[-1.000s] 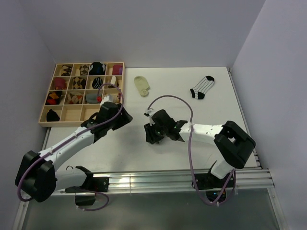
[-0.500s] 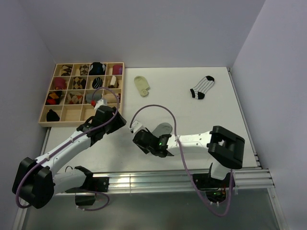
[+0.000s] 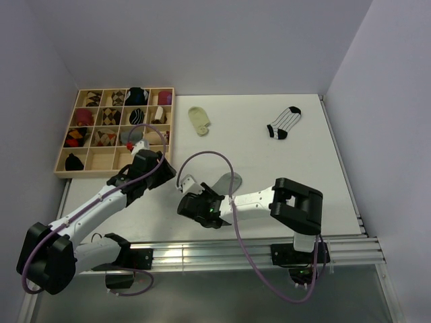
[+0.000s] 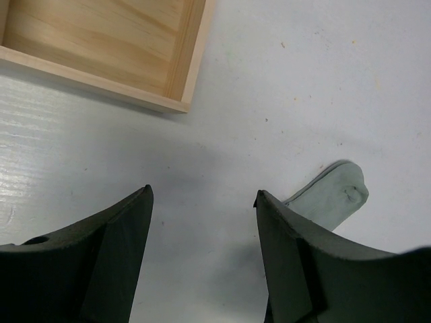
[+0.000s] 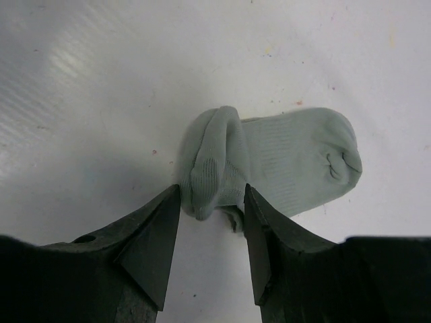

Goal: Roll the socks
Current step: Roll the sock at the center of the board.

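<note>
A grey sock (image 5: 283,158) lies on the white table with its near end rolled into a thick fold. My right gripper (image 5: 212,188) is part open at that rolled end, one fingertip on each side. From above, the grey sock (image 3: 227,182) trails up and right of the right gripper (image 3: 205,200). My left gripper (image 4: 204,192) hangs open and empty over bare table, with the grey sock's toe (image 4: 335,194) just past its right finger. It sits left of the sock (image 3: 161,173). A cream sock (image 3: 199,120) and a white striped sock (image 3: 283,122) lie flat farther back.
A wooden tray (image 3: 64,165) of square compartments stands at the back left, holding several rolled socks; its corner (image 4: 176,86) shows close ahead of the left gripper. Purple cables loop above both arms. Walls close in the table at the back and the sides.
The right gripper has turned almost in place at the grey sock's end. The left gripper drew back slightly.
</note>
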Robot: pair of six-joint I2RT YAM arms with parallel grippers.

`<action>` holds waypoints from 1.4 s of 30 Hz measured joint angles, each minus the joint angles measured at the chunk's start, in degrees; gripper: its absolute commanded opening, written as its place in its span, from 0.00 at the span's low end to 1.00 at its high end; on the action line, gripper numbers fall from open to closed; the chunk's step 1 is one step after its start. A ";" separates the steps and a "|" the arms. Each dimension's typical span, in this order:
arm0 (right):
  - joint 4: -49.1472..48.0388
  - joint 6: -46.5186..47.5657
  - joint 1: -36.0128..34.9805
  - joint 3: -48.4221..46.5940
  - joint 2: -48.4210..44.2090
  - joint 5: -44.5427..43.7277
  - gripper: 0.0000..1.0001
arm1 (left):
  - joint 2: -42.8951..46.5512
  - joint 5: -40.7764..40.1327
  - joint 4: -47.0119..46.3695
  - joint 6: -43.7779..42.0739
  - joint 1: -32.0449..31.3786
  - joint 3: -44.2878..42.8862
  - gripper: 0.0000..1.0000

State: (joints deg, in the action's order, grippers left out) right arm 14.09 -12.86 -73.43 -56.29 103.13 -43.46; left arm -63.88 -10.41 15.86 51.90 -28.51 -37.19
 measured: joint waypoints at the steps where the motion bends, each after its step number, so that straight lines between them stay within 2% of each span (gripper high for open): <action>1: 0.22 -0.17 -0.04 -0.31 0.42 -0.72 0.50 | 0.00 0.00 0.00 0.00 0.04 0.07 0.68; 19: 0.46 -0.74 -0.74 -2.25 3.98 -2.62 0.50 | -0.13 0.07 -0.11 -0.15 0.20 0.44 0.68; 25: 0.83 -2.10 -0.74 -5.20 7.37 -6.78 0.50 | -0.20 0.11 -0.11 -0.15 0.20 0.44 0.68; 29: 2.16 -4.04 -0.74 -6.36 9.20 -10.36 0.46 | -0.57 0.26 -0.13 -0.15 0.20 0.46 0.68; 35: 4.09 -5.66 -0.68 -6.40 10.56 -12.52 0.24 | -0.61 0.33 -0.24 -0.15 0.20 0.66 0.68; 36: 4.22 -5.77 -0.68 -6.34 10.58 -12.24 0.15 | -0.61 0.35 -0.26 -0.15 0.20 0.79 0.68; 38: 4.00 -5.55 -0.68 -6.12 10.47 -11.39 0.08 | -0.61 0.46 -0.28 -0.15 0.22 1.01 0.68; 42: 1.86 -4.09 -0.33 -3.91 7.41 -6.56 0.00 | -0.59 0.61 -0.37 -0.17 0.31 1.22 0.68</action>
State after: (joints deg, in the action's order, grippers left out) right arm 15.94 -16.95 -73.76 -60.20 110.54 -50.02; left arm -64.47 -9.80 15.49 51.72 -28.21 -35.97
